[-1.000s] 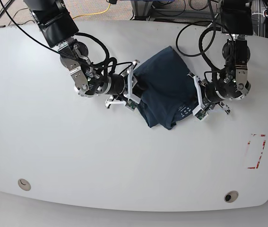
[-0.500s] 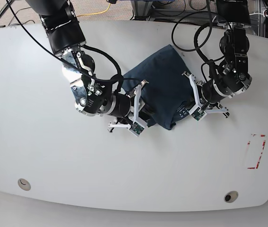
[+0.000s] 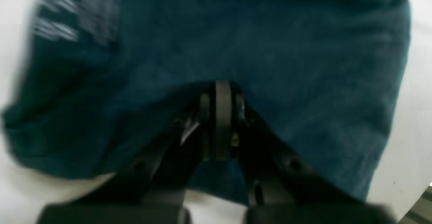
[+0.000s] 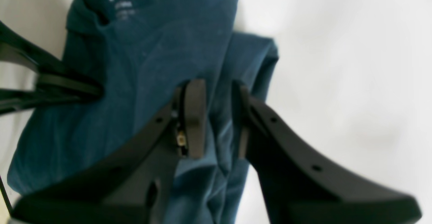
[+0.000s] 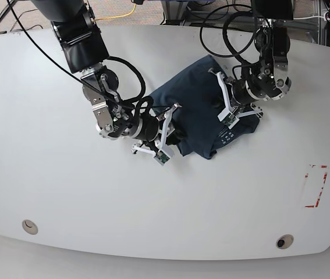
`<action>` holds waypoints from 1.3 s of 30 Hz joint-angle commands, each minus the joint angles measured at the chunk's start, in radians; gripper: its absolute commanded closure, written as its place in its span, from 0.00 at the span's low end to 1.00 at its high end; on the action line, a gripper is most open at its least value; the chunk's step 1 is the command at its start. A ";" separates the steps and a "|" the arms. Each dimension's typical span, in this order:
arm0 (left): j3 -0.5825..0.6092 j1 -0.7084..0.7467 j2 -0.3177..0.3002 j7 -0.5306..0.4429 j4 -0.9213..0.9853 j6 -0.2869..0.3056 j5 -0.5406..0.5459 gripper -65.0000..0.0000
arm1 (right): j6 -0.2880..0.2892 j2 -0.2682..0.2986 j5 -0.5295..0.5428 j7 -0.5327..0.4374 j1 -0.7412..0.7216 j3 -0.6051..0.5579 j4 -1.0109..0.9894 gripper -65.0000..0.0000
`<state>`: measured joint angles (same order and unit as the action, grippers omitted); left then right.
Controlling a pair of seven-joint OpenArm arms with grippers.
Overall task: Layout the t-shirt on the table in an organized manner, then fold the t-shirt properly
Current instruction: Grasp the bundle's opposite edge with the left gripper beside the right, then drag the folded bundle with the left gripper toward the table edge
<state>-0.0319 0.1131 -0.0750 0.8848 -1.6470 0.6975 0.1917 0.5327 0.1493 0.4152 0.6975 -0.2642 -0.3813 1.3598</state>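
The dark navy-teal t-shirt (image 5: 202,99) lies bunched in the middle of the white table (image 5: 66,192), its printed neck label (image 5: 226,137) facing the front. In the right wrist view my right gripper (image 4: 217,89) is part open over a raised fold of the t-shirt (image 4: 152,48) at its left edge. The same gripper (image 5: 179,135) shows in the base view. My left gripper (image 3: 221,89) is shut, its joined tips held above the t-shirt (image 3: 287,48) near the collar side. No cloth shows between them. The base view shows its tips over the cloth.
A red dashed rectangle (image 5: 316,186) marks the table at the right. Two round grommet holes (image 5: 29,226) (image 5: 284,241) sit near the front edge. Black cables and a yellow cord (image 5: 121,14) run along the back edge behind both arms.
The left gripper has moved up and left from the shirt's right edge over the cloth. The right gripper swung toward the front, then eased back a little.
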 commanded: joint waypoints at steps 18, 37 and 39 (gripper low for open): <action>-0.009 -0.085 -0.154 -0.118 0.129 0.001 0.012 1.00 | 0.014 0.008 0.014 -0.046 0.144 0.008 0.106 0.81; -0.036 -0.036 -0.053 -0.120 -0.183 -0.029 0.010 1.00 | 0.014 0.114 0.014 0.179 0.093 0.112 0.432 0.81; -0.018 -0.039 -0.029 -0.121 -0.177 -0.072 0.009 1.00 | 0.019 0.117 0.015 0.196 0.098 0.143 0.461 0.81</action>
<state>-0.0601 0.0883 -0.1200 0.7849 -1.8095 0.6628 0.1875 0.5434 0.2554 0.4213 0.8898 -0.1574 -0.2638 1.7794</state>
